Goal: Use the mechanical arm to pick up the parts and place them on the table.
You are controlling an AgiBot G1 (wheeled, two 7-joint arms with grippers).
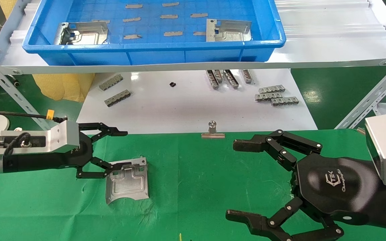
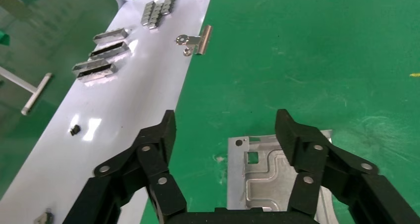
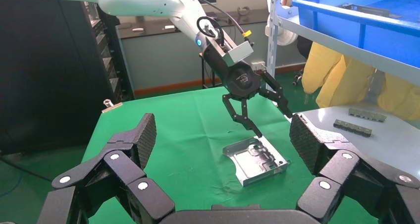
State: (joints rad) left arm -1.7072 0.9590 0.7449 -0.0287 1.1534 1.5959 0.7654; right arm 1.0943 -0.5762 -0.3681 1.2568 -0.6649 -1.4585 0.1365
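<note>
Silvery stamped plate with grooved face and one curved edge, flat on creased green counter, left gripper spread above it, right gripper spread nearby.

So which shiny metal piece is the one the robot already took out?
Look at the creased green cloth table in front. The silvery stamped metal plate lies flat there, just under the open left gripper. Two plates like it sit in the blue plastic tray on the shelf; only this one is on green.

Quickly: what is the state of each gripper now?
Left gripper: open, above the part on the table, holding nothing.
Right gripper: open, empty.
</note>
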